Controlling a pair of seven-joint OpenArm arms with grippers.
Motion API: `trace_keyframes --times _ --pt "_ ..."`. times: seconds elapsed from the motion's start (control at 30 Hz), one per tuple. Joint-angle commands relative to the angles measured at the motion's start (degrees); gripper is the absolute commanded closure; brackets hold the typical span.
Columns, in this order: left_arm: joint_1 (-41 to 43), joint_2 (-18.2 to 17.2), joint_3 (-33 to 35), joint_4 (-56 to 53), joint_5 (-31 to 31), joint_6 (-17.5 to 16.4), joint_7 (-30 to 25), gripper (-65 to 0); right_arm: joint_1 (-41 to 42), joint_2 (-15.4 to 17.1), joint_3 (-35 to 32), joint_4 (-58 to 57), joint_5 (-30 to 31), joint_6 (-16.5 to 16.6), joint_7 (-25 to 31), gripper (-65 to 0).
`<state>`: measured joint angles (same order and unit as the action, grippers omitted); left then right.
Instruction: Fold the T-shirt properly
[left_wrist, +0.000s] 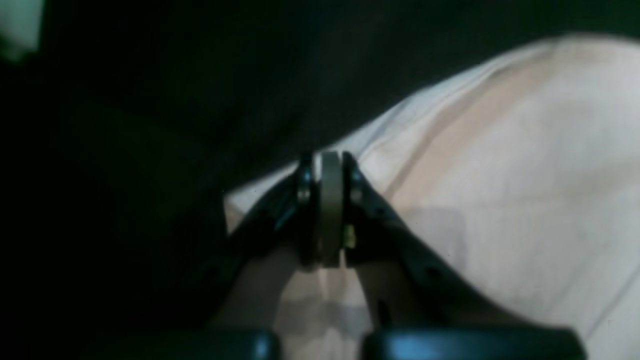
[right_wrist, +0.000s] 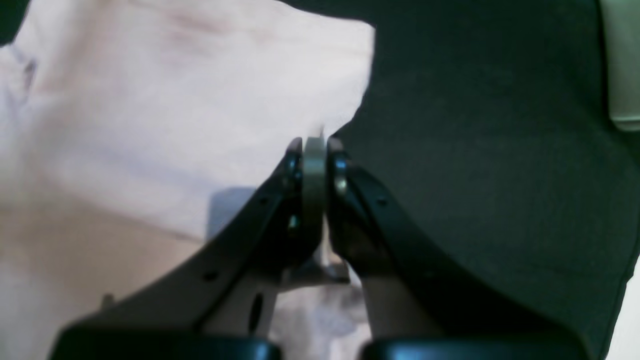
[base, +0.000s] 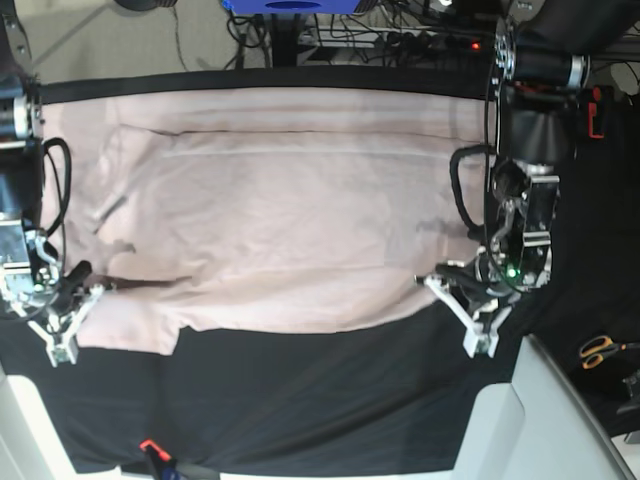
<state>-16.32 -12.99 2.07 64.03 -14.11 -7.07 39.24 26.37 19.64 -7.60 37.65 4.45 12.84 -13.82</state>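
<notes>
The plain pale pink short-sleeved cotton T-shirt (base: 270, 210) lies spread wide across the black table cloth (base: 330, 400), running from one arm to the other in the base view, its far long edge near the back of the table.

Handling judgement: light, limp and thin. It will sag and drape from any held point, wrinkle easily and cling a little to the cloth beneath. It is neither fragile nor slippery. Hold is best taken at the corners or along a hemmed edge, where layers are doubled, with both arms lifting together so the fold line stays straight.

Left gripper (left_wrist: 331, 165): jaws together at the shirt's near edge. Fabric lies on both sides of the tips, so a pinch on the edge is likely, though the blur hides any cloth between the pads. Right gripper (right_wrist: 315, 147): jaws together at a corner of the shirt, with fabric bunched under the fingers; it probably also has a hold.

Appearance: no print. One straight seam or crease runs lengthwise near the far edge, there are shallow wrinkles mid-panel, and the near edge is uneven, stepping down toward the right gripper's side.
</notes>
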Motion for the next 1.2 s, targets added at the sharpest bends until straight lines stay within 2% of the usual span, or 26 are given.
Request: trace_keyframes --times 0.0,0.1,0.27,0.63,0.87,1.17 --pt "-1.0 -0.7 -0.2 2.4 -0.3 0.0 -0.4 0.0 1.0 0.9 0.3 2.7 0.3 -0.2 -0.2 -0.9" --pt "0.8 -1.7 -0.2 5.0 -0.3 0.0 0.4 0.0 -0.8 0.9 0.3 6.7 0.2 -0.2 -2.9 -1.1" --pt "0.4 -3.0 -0.2 5.5 -0.3 0.0 0.4 0.0 -0.6 0.9 -0.2 7.6 0.2 -0.2 -2.7 -1.1" --pt "-2.5 -2.6 -0.4 5.1 -0.3 0.0 0.4 0.0 1.1 0.7 -0.4 7.3 0.1 -0.2 5.4 -1.1" --pt "-5.1 -2.2 -0.4 5.0 -0.3 0.0 0.4 0.0 4.4 0.9 -8.2 0.7 0.1 -0.2 11.8 -0.9" --pt "-4.5 -2.5 -0.3 5.0 -0.3 0.0 0.4 0.0 9.8 1.0 -15.4 -11.1 0.1 -0.2 18.6 -0.9"
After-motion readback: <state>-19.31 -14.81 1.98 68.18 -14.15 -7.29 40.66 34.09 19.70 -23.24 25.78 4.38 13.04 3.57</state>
